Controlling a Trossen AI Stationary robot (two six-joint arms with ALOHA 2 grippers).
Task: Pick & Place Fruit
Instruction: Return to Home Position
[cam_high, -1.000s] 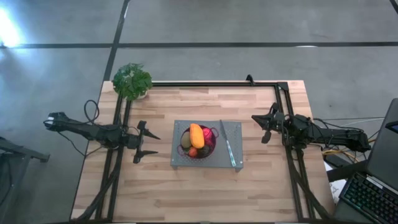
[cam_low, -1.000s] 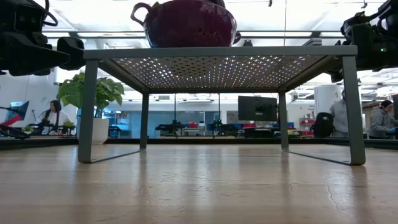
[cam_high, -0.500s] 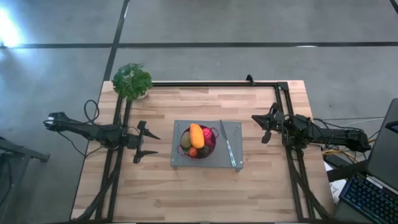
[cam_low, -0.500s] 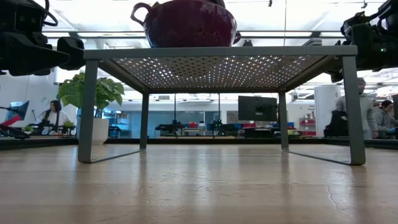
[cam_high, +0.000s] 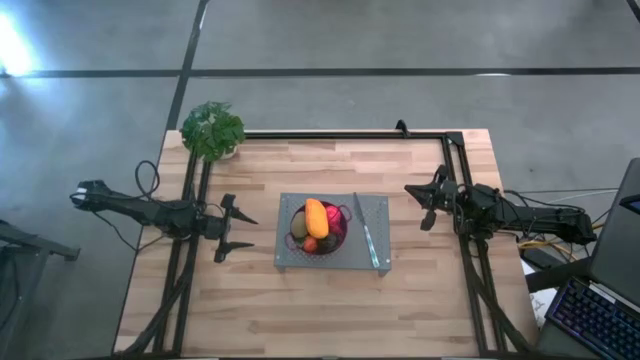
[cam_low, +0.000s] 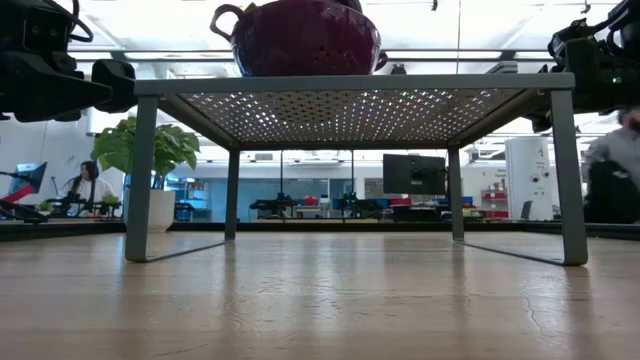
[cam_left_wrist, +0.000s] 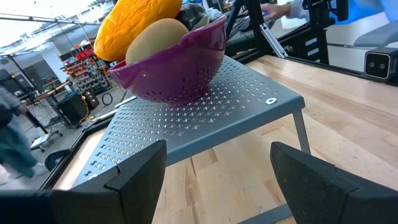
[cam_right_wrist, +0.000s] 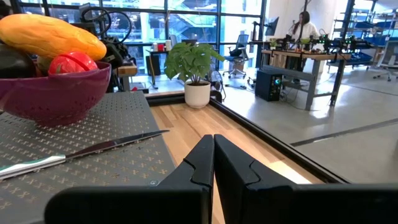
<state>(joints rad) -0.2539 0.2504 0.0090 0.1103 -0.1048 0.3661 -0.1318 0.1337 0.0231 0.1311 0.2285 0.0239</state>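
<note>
Fingers (cam_left_wrist: 134, 180) spread wide on the left gripper (cam_high: 245, 231), pressed together on the right gripper (cam_right_wrist: 213, 142); both empty, each well apart from the shelf (cam_high: 372, 208).

Heaped in the purple strainer bowl (cam_high: 341, 228) on the grey perforated shelf in the middle of the table (cam_high: 300, 300): the fruit (cam_high: 315, 217), oblong orange piece on top, with red, olive and dark pieces tucked beside and under it. Just beside the bowl, flat on the same shelf, a slim knife (cam_high: 368, 243). Probably light, hollow and stiff, with smooth rounded skins apt to slip. Best taken across the narrow middle with a gentle, centred pinch, top piece first, since tugging a lower one could spill the heap. Looks finished as far as the picking goes.
</note>
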